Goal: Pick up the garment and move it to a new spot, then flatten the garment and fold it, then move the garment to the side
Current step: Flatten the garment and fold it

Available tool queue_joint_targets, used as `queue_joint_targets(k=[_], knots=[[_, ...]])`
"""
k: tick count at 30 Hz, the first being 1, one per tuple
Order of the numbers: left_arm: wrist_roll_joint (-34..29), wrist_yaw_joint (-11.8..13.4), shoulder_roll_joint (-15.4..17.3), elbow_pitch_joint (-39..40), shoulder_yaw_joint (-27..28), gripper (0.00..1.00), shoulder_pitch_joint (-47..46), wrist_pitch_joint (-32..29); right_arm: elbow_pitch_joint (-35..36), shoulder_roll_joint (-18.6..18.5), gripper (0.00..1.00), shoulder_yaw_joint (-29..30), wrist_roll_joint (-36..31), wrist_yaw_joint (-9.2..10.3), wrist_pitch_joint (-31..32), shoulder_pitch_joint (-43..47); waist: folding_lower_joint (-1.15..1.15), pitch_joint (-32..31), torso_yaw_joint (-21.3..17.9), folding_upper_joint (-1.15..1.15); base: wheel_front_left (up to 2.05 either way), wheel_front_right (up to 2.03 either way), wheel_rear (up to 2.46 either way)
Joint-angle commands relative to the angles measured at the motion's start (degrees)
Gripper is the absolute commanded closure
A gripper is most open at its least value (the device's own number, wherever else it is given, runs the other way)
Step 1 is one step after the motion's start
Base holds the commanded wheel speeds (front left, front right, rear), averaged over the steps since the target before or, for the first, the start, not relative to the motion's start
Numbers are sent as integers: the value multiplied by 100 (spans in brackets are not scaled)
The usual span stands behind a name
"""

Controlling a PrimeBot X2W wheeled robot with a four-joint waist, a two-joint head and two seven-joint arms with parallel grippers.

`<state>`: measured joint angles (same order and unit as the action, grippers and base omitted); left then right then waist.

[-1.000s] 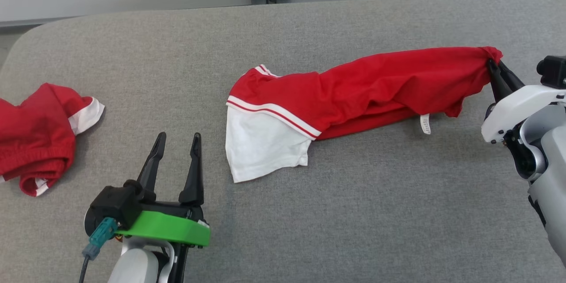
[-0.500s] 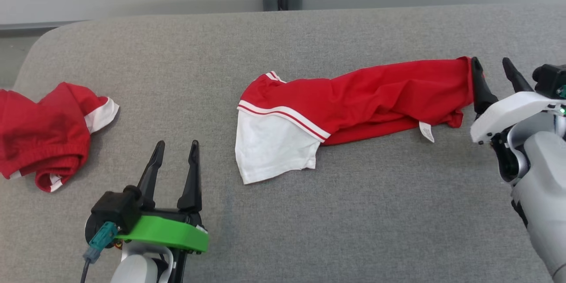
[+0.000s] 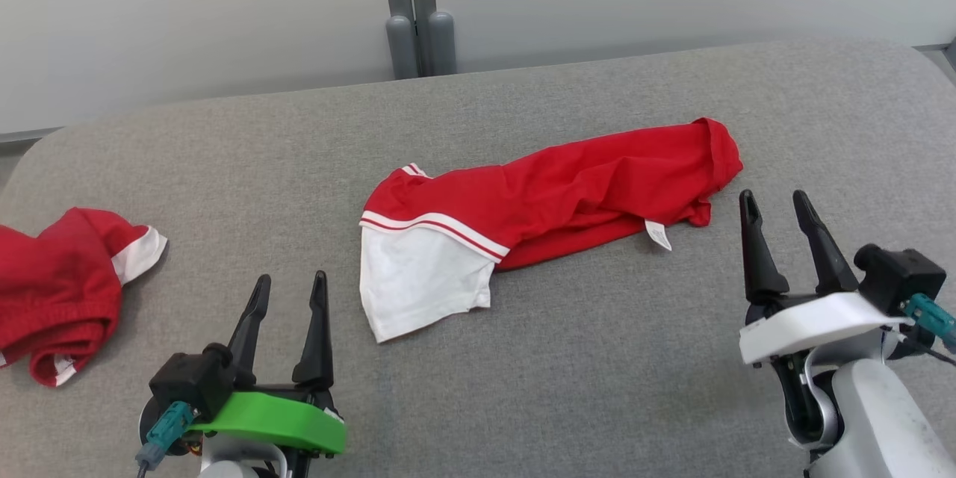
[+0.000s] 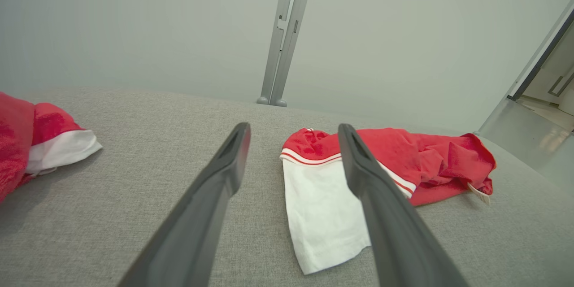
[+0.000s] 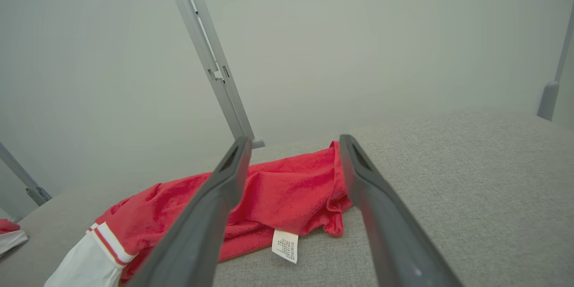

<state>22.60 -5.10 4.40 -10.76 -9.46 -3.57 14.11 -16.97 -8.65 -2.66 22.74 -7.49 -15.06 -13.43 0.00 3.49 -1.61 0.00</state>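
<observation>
Red and white garment (image 3: 553,209) lies stretched out in the middle of the grey surface (image 3: 597,373); both grippers are empty.
The right gripper (image 3: 772,196) has its fingers spread, just beside the garment's red end and not touching it; the left gripper (image 3: 291,278), also spread, is near the white end.

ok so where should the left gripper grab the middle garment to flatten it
Probably the white end of the garment, at its loose near corner, with the left gripper coming from the near left. That panel lies flat with a free edge facing the open fingers, while the red part is bunched in folds.
</observation>
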Motion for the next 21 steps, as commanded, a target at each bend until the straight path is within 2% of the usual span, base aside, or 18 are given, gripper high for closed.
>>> queue_joint_targets(k=[1,6,14,18,21], knots=[[76,14,36,-2,1,0,56,-25,168,54,0,72,-146,0,-14,204,0,-33,-112,0,0,0,0],[108,45,82,18,21,0,28,-29,425,214,0,150,-440,-1,-15,508,0,9,-225,0,0,0,0],[136,53,106,-67,-40,0,-50,-207,310,282,0,68,-548,-1,-16,467,0,91,-326,0,0,0,0],[130,52,132,-80,-67,0,-108,-234,-6,214,0,-71,-570,-1,-17,302,0,172,-367,0,0,0,0],[113,46,163,-53,-92,0,-181,-270,-501,93,0,-287,-587,0,40,-61,0,277,-381,0,0,0,0]])
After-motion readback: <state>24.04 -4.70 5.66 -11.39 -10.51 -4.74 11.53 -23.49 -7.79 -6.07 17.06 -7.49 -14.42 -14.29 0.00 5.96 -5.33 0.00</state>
